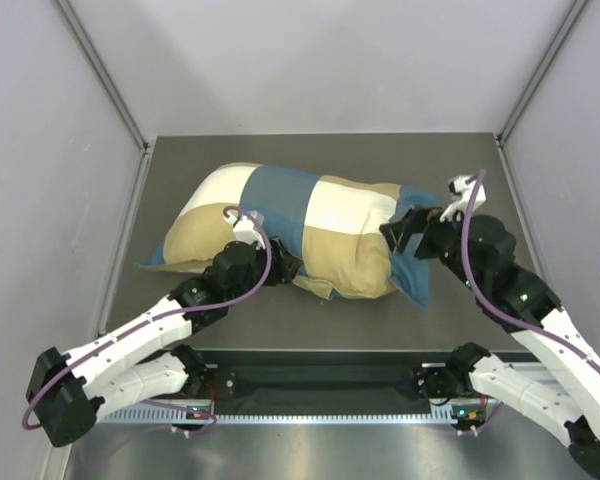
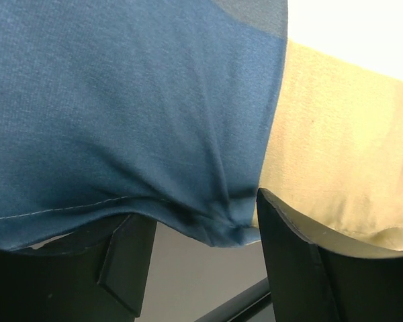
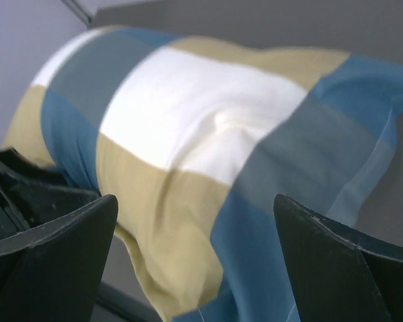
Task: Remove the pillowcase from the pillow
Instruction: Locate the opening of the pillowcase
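Hovering right gripper (image 3: 195, 201) wide apart beside pillowcase (image 1: 310, 215) blue edge; left gripper (image 2: 198, 221) parted, fabric fold loose between jaws; risking grabbing hidden pillow too, dragging both.

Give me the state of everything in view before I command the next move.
pillowcase: on the pillow, stuffed full, lying on the table.
pillow: inside the case, none of it showing.
left gripper: open, at the case's near side, with the blue hem draped over its fingers.
right gripper: open wide, at the case's right end, holding nothing.
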